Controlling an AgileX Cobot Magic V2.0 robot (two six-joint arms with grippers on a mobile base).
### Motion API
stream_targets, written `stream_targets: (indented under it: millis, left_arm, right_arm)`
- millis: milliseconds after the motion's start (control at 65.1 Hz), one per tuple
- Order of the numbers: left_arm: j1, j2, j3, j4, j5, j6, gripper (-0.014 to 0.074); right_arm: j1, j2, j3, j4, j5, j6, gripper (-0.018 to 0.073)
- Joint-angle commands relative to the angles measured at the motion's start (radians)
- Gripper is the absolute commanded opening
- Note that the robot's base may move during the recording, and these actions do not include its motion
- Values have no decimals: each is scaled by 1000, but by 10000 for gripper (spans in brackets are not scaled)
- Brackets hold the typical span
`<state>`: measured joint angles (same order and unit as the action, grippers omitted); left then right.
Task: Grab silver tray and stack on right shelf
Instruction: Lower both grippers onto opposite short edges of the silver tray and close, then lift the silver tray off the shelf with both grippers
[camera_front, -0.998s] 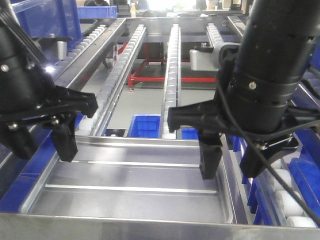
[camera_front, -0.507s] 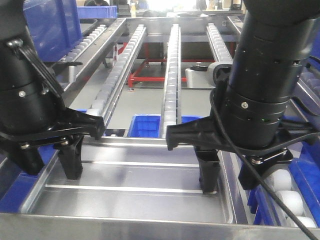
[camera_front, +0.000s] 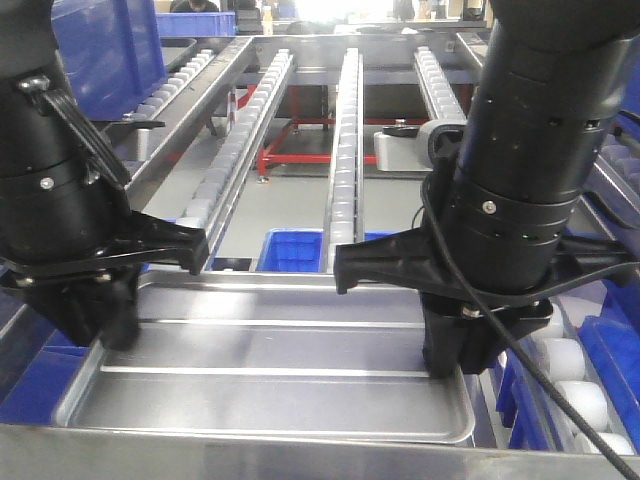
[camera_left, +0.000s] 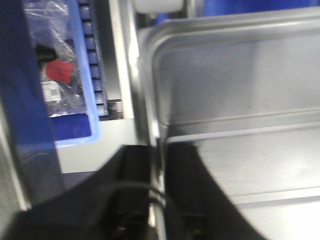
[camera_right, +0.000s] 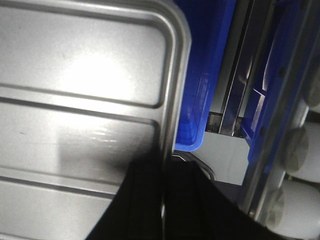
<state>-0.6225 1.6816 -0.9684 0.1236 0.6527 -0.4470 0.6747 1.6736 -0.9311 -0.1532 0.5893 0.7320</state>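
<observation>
Steel, shiny: the shallow rectangular silver tray (camera_front: 280, 395) with two raised ridges fills the near view, just behind a broad steel front bar (camera_front: 250, 452). It rests between both arms, over blue plastic crates (camera_front: 295, 250). It's not clear of its support.

The black left pincer (camera_front: 105, 322) is clamped on the left rim and the black right pincer (camera_front: 455, 352) on the right rim. Both wrist views show the thin rim pinched between the fingers.

Risk: the grip is only on a low, slick lip, so uneven arm motion could tilt or twist the tray and let it slip out. A loose black cable (camera_front: 540, 380) hangs by the right pincer and could snag.

The right shelf (camera_front: 578, 400) with white rollers lies just beside the tray's right edge, so a corner could catch its frame. Long roller lanes (camera_front: 345, 150) run far behind.
</observation>
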Motion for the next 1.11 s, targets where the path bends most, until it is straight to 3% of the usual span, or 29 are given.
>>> stream_targets:
  millis: [0, 230, 430, 676, 860, 1090]
  left_arm:
    - [-6, -17, -14, -10, -36, -18, -94]
    - [-6, -20, -40, 61, 33, -152, -94]
    - [-6, -108, -68, 53, 76, -155, -94]
    - [-7, -355, -68, 57, 123, -155, -94]
    - [-48, -484, -68, 86, 227, -155, -94]
    - [-163, -529, -68, 93, 292, -187, -94]
  right_arm:
    - [-6, -39, -21, -21, -21, -9, 53]
    - [-6, -73, -69, -28, 55, -34, 53]
    - [-6, -158, -126, -31, 127, -50, 53]
    - [19, -308, -126, -38, 223, -57, 53]
    - [99, -382, -124, -58, 288, -55, 53]
    - [171, -402, -92, -67, 301, 13, 57]
